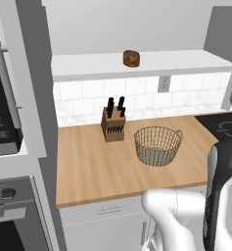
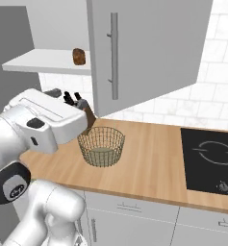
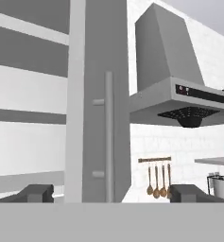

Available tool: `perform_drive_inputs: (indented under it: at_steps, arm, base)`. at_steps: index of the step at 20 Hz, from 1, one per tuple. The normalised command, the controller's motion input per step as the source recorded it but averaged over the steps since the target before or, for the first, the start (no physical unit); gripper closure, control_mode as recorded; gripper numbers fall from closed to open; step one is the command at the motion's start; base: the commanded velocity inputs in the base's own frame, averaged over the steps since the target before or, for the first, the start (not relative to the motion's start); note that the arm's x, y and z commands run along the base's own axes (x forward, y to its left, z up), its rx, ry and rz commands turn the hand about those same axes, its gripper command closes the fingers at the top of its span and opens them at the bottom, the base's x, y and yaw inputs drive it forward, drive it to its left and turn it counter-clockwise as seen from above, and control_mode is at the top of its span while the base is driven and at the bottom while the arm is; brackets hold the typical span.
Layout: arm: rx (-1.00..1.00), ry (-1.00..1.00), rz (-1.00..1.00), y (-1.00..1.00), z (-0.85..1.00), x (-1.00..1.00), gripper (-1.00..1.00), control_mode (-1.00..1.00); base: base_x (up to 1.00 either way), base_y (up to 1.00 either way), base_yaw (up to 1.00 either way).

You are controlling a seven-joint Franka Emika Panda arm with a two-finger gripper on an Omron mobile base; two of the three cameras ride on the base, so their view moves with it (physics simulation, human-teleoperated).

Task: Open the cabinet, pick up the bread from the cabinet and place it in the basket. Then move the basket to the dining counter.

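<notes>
Gripper (image 3: 111, 193): sitting nearest the hand camera, two dark fingertips (image 3: 35, 193) rising at the bottom corners, standing wide apart, clamping nothing, framing the edge-on door and its bar handle (image 3: 108, 137) between them.
Arm (image 2: 43, 125): rising large and white in the foreground of both base views, hiding part of the knife block in the right base view.
Cabinet (image 2: 149, 48): hanging open, grey door swung out toward the cameras, long vertical handle showing on its face.
Shelf (image 1: 137, 66): lying bare and white inside the opened cabinet, carrying the bread.
Counter (image 1: 88, 166): stretching wide in light wood below the shelf, bearing the basket and knife block, meeting the black cooktop (image 2: 211, 158) at its right end.
Range hood (image 3: 179, 90): hanging grey to the right of the door in the hand view, with utensils (image 3: 156, 182) dangling on a rail beneath.
Basket (image 1: 158, 145): standing upright on the counter, holding nothing, just right of the knife block.
Knife block (image 1: 113, 122): standing near the tiled wall, dark handles poking up.
Bread (image 1: 131, 58): resting on the shelf, well above the basket, untouched.
</notes>
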Motion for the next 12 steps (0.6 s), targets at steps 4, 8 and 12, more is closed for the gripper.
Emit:
perform_drive_inputs:
  at_steps: [4,8,12]
  arm:
    - [0.0,0.0,-0.31,1.0,0.0,0.31,-1.0,-1.0]
    - [0.01,0.0,-0.45,0.71,0.0,0.33,-1.0,-1.0]
    - [0.08,0.0,-0.52,0.11,0.0,0.35,-1.0,-1.0]
  base:
    - [0.0,0.0,0.0]
    - [0.0,0.0,0.0]
    - [0.0,0.0,0.0]
